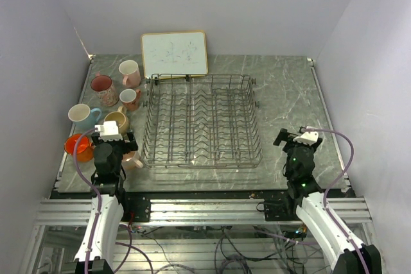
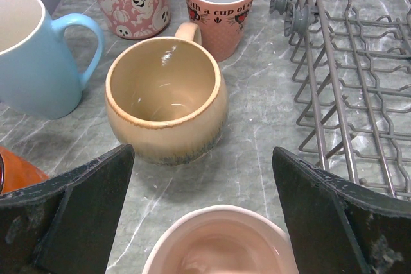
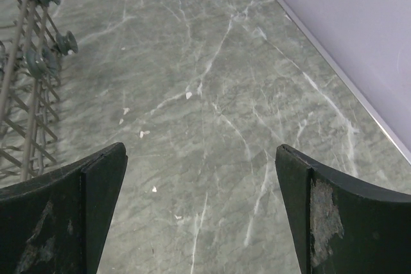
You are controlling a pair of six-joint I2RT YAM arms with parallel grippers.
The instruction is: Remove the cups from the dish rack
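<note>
The dark wire dish rack (image 1: 202, 120) stands mid-table with no cups in it; its left edge shows in the left wrist view (image 2: 347, 94). Several cups stand on the table left of it: pink (image 1: 130, 72), ghost-patterned pink (image 1: 103, 88), salmon lettered (image 1: 130, 99), light blue (image 1: 82, 117), tan (image 1: 117, 120), orange (image 1: 78, 145) and a small pink cup (image 1: 133, 160). My left gripper (image 1: 109, 138) is open. In its wrist view (image 2: 202, 152) the small pink cup (image 2: 218, 242) stands upright low between the jaws, with the tan cup (image 2: 167, 104) just ahead. My right gripper (image 1: 297, 136) is open and empty over bare table (image 3: 200, 149).
A wood-framed whiteboard (image 1: 174, 54) leans against the back wall behind the rack. Purple walls close in the table on the left, back and right. The rack's right corner shows in the right wrist view (image 3: 32, 62). The table's right edge strip (image 3: 340, 75) runs nearby.
</note>
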